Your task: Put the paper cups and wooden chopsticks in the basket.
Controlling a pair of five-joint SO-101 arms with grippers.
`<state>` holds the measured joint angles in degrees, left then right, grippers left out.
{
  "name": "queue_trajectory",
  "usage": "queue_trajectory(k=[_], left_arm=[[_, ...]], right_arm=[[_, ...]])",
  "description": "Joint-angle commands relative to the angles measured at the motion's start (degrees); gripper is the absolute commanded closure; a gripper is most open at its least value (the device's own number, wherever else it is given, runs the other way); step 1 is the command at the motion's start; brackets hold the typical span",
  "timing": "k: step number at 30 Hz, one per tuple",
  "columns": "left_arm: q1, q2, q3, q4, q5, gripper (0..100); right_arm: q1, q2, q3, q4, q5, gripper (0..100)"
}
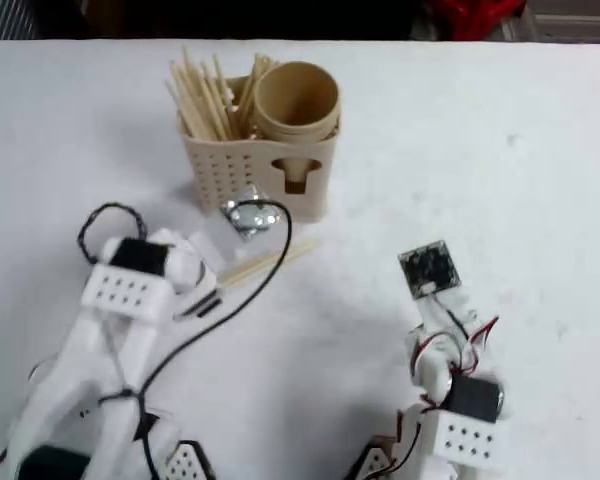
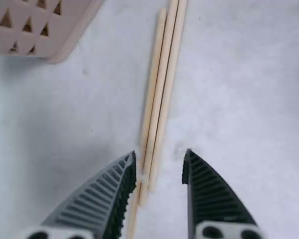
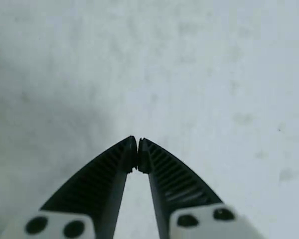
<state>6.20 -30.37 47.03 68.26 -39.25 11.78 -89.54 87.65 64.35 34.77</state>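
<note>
Left pincer [image 2: 159,167] half open astride near ends of wooden chopsticks [image 2: 162,74] lying on table [image 2: 239,99], seemingly poised for pickup; basket [image 2: 45,30] beyond, paper cups [image 1: 298,100] inside; right pincer [image 3: 137,149] closed, empty, well apart.

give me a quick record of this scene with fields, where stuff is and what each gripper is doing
basket: upright on the table
in basket: paper cups; bunch of chopsticks
loose chopsticks: flat on the table, in front of the basket
left gripper: open, fingers either side of the loose chopsticks' end
right gripper: shut, over bare table
</note>
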Motion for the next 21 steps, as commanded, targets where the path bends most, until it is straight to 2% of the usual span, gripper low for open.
queue_trajectory(k=[1,3,8,18,21], left_arm=[[0.13,8.04,-2.99,-5.89,-0.44,83],[0.13,10.86,-2.99,-8.09,-0.53,83],[0.31,17.98,-3.87,-12.4,-0.62,83],[0.4,33.71,-13.01,-12.48,-0.7,84],[0.57,35.82,-13.27,-12.48,-0.7,87]], right_arm=[[0.75,-10.51,5.01,-0.57,0.26,98.1],[1.98,-14.64,8.26,-1.01,0.35,98.1],[4.0,-12.18,8.97,-1.36,0.44,98.1],[9.1,-13.67,9.23,-1.01,0.44,98.1],[9.89,-13.67,9.23,-1.01,0.35,98.1]])
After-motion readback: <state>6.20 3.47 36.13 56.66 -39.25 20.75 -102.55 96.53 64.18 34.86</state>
